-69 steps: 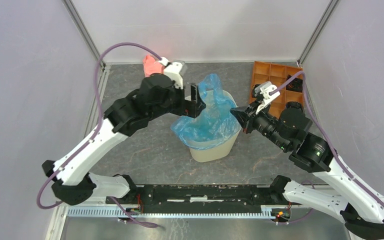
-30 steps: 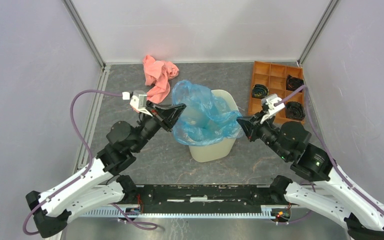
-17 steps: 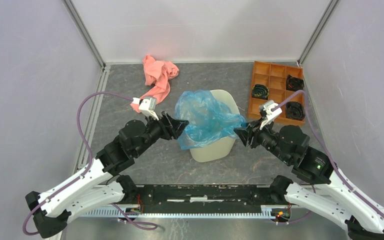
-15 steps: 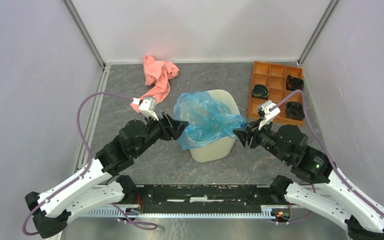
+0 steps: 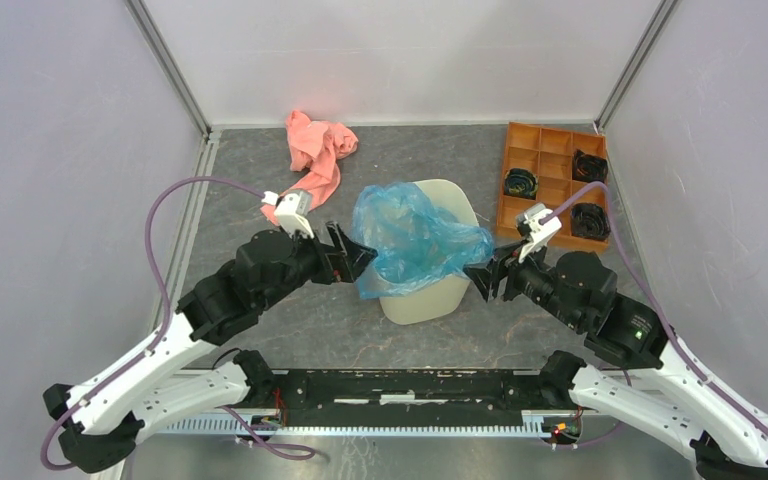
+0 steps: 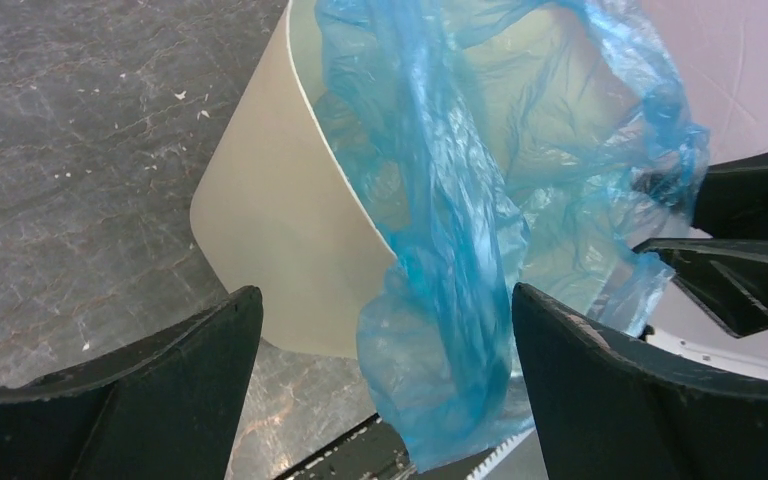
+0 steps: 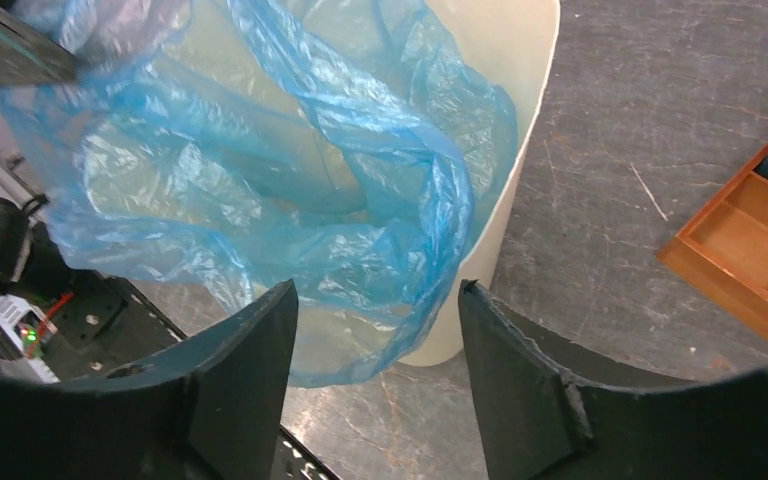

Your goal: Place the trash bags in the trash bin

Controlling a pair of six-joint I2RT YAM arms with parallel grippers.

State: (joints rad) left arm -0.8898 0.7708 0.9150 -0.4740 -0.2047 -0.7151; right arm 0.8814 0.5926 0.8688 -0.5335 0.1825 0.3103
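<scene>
Grey marbled tabletop [image 5: 260, 180]: blue trash bag [image 5: 415, 240] bunched over the cream trash bin [image 5: 430, 302].
Its crinkled film spills over the rim toward the arms, likely meant as a liner. The left gripper [image 5: 358, 262] and right gripper [image 5: 475, 283] flank the bin, jaws spread, clamping nothing.

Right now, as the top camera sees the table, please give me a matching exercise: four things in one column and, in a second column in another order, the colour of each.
Things
1. trash bag
2. trash bin
3. cloth
4. compartment tray

Colours
a. orange
b. cream
c. blue
d. pink

Pairs: 1-c, 2-b, 3-d, 4-a
</scene>
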